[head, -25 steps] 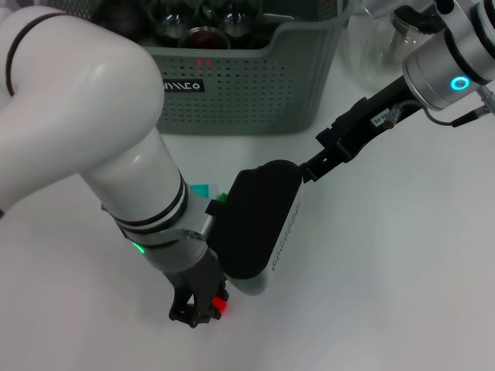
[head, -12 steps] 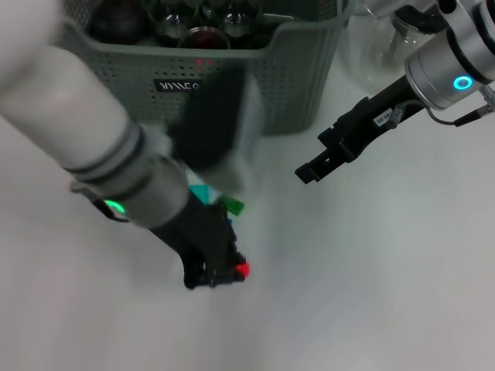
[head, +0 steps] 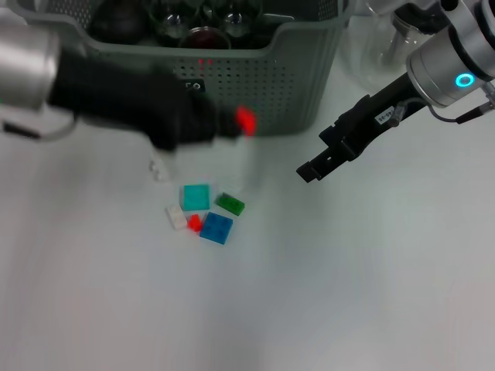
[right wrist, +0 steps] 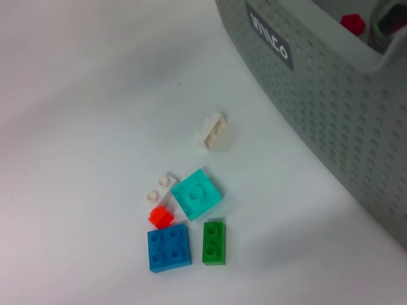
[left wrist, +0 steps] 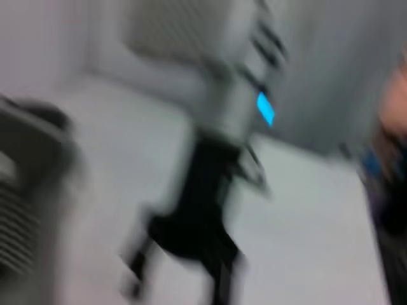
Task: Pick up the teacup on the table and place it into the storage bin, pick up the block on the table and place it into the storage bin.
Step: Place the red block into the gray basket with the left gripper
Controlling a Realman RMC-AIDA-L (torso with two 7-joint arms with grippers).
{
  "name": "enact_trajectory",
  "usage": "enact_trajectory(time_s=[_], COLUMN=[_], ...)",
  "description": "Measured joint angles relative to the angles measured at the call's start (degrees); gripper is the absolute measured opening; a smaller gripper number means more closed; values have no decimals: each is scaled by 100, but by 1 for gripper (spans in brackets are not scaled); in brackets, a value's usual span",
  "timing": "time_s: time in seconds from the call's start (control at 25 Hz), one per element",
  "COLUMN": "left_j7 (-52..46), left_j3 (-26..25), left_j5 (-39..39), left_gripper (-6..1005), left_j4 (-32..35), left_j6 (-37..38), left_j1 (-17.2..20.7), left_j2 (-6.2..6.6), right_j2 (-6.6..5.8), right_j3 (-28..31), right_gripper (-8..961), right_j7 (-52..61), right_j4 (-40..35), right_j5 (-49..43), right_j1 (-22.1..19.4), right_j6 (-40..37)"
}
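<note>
With a red block [head: 245, 119] pinched in its jaws, the left gripper [head: 232, 124] hung beside the storage bin [head: 309, 69], needing to move over its rim; the right gripper [head: 309, 170], its jaws open, waited right.

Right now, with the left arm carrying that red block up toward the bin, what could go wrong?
The left gripper holds the red block only at its tip, in the air in front of the bin; it could hit the wall or slip out.

Glassware already fills the bin, so a dropped block may strike it.

The right gripper hovers close to the bin's corner and could crowd the path.
</note>
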Motion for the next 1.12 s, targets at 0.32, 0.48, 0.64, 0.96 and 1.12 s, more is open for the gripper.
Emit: enact_trajectory(time_s=[0.32, 0.48, 0.64, 0.96, 1.12], left_j7=[-1306, -1568, -1644, -1720, -1670], left_j3=[-312, -162, -157, -68, -116], left_j5=[215, 713, 1361, 1887, 1817], left_gripper=[113, 118, 123, 132, 232], left_j4=[-1046, -2179, -3307, -3408, -3155], left_j6=[-2250, -3285, -4077, -4493, -4292], left_j1=[-1160, -1793, -2342, -2439, -2388], left_j2=[679, 1046, 1174, 965, 981], right_j2=[88, 108, 116, 103, 91], right_j3=[-101, -151, -180, -186, -192], right_gripper=[948, 948, 948, 948, 948], right_j7=[-1, 15, 32, -6, -9], right_j4=[4, -12, -41, -46, -47], right_j5=[2, 1, 1, 1, -34], right_j1=[121, 144, 154, 134, 151], right_j6=[-26, -55, -116, -136, -138])
